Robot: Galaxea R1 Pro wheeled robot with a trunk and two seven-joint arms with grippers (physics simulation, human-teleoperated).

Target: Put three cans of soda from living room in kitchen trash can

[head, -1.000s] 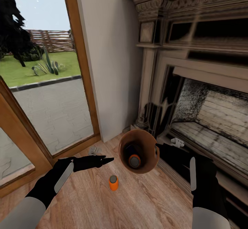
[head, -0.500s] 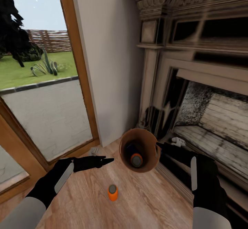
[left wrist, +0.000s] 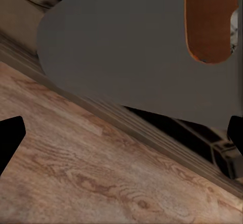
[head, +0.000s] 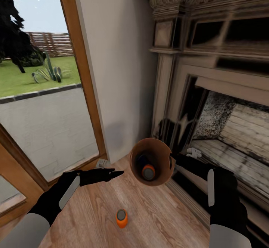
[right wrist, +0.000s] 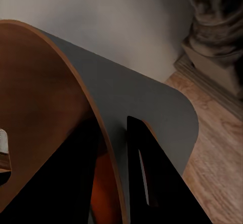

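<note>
My right arm reached forward and inward, its black forearm running up from the lower right of the head view, and my right tool (head: 172,161) was clamped on the rim of the trash can (head: 161,179), holding it off the wood floor (head: 157,218) and tilted so its brown mouth faced me. In the right wrist view one finger (right wrist: 152,183) lay against the can's grey outer wall beside the rim, the other dark inside it. My left arm came in from the lower left, bent at the elbow, with the left tool (head: 114,173) held level and pointing toward the bin, just short of it. Its fingertips sat well apart at the two edges of the left wrist view, so it was open and empty, with the can's grey wall (left wrist: 126,52) ahead of it.

Inside the bin an orange soda can (head: 148,172) stood on end, with a darker can behind it (too shadowed to name its colour). A second orange soda can (head: 121,218) stood upright on the floor, below the bin and between my arms.

Compared with a second before, both arms kept the same pose, and the bin sat in the same spot. The view had shifted: the floor can lay lower, and the fireplace (head: 224,102) had slid rightward and the glass door frame (head: 80,72) leftward.
</note>
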